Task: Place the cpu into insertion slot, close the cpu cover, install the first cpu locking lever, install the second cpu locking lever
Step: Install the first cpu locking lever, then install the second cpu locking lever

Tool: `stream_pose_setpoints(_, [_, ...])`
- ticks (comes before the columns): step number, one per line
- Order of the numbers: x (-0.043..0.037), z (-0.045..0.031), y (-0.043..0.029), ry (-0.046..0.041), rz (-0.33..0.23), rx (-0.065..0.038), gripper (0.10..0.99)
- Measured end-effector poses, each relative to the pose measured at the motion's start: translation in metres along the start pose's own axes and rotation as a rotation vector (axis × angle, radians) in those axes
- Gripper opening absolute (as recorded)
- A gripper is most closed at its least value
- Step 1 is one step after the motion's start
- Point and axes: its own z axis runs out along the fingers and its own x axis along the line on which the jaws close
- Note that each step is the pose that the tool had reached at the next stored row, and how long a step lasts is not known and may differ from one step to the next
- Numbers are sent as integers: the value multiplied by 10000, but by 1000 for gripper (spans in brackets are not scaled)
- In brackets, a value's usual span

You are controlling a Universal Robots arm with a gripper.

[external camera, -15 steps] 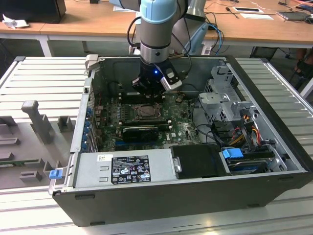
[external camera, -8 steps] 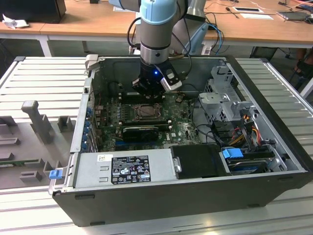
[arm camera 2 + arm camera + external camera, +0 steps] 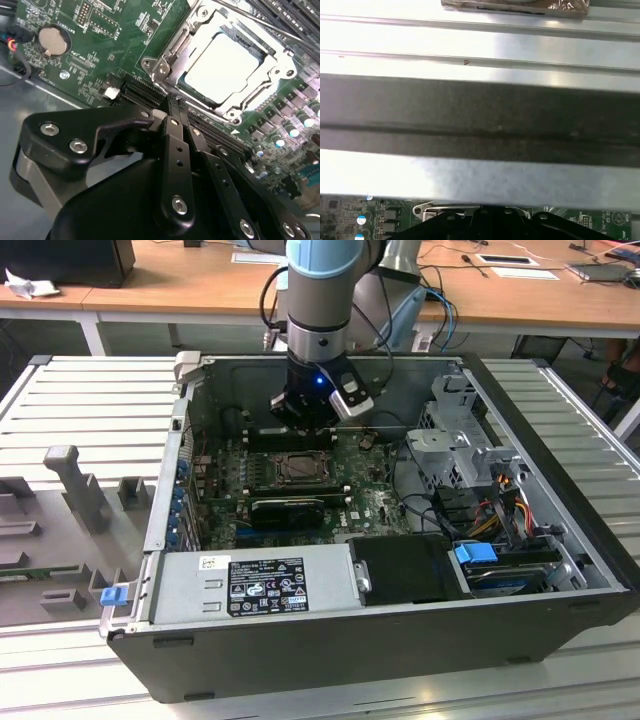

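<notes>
Gripper [image 3: 172, 102], fingers pressed together, hangs inside the computer case [image 3: 560, 580] on a slatted table [image 3: 80, 390]; pale cpu [image 3: 222, 65] sits under its silver cpu cover [image 3: 172, 55].

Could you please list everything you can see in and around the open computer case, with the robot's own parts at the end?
computer case: one, dark grey, open, on the ribbed metal table.
motherboard: one, green, on the case floor.
cpu: one, pale silvery face, seated in the insertion slot.
cpu cover: one, silver-grey frame, lying around the cpu.
coin battery: one, silver, on the motherboard.
power supply: one, grey, at the case's near edge.
drive cage: one, grey metal, toward the exterior view's right.
blue clips: two, one inside the case, one outside it.
wooden desk: one, brown, behind the case.
robot arm: one, grey and blue, above the slot.
tool: one, black, fingers together near the socket's corner.
</notes>
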Motion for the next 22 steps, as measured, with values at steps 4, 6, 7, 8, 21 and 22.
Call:
stream_pose_setpoints(4, [1,-2,-24,0,1,0,106])
stream_pose_setpoints(6, [2,-4,-38,0,0,0,106])
stream_pose_setpoints(7, [3,-5,-44,0,0,0,106])
stream_pose_setpoints(8, [3,-5,-48,0,0,0,106])
stream_pose_setpoints(21, [3,-31,-84,9,1,0,106])
stream_pose_setpoints(22, [2,-62,-80,12,2,0,106])
